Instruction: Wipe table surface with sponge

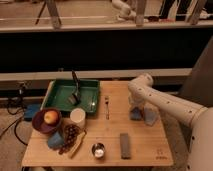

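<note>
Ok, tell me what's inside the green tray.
The green tray holds a dark brush-like utensil; whatever lies beneath it is hidden. The gripper is over at the sponge.

The robot's white arm [165, 102] reaches down to the right side of the wooden counter [145, 145]. Its hand [136, 111] is holding the small blue sponge [135, 115], which moves along with it. A bigger pale blue chunk [150, 116] sits just beside it (on the right). A fork [106, 106] lies near the green tray [57, 92]. A white cup [77, 118] stands below the tray.
</note>
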Tool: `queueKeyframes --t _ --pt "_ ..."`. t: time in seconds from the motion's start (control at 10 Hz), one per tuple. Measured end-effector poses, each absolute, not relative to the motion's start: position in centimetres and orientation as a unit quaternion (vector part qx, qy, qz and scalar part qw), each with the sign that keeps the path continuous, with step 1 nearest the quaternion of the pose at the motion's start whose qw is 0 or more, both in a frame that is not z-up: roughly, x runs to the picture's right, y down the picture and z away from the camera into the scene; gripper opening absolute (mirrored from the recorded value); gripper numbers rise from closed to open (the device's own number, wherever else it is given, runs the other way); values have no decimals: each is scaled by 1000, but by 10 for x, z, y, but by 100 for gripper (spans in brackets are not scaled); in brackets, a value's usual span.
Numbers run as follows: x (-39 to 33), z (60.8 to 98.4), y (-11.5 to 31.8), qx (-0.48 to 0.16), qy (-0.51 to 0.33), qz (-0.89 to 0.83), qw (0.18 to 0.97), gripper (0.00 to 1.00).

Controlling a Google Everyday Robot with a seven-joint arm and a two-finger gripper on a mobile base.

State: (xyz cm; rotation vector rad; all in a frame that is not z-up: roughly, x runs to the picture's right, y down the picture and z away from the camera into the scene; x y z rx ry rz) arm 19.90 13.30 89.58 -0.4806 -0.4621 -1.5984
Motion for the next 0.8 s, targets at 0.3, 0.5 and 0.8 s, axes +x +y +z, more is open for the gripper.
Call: queueKeyframes --t 0.3,0.5,0.8 --pt "206 870 156 -203 -214 -705 645 0" --pt "192 860 167 -191 -227 -719 628 0" --pt "149 850 185 -168 -251 -749 590 0"
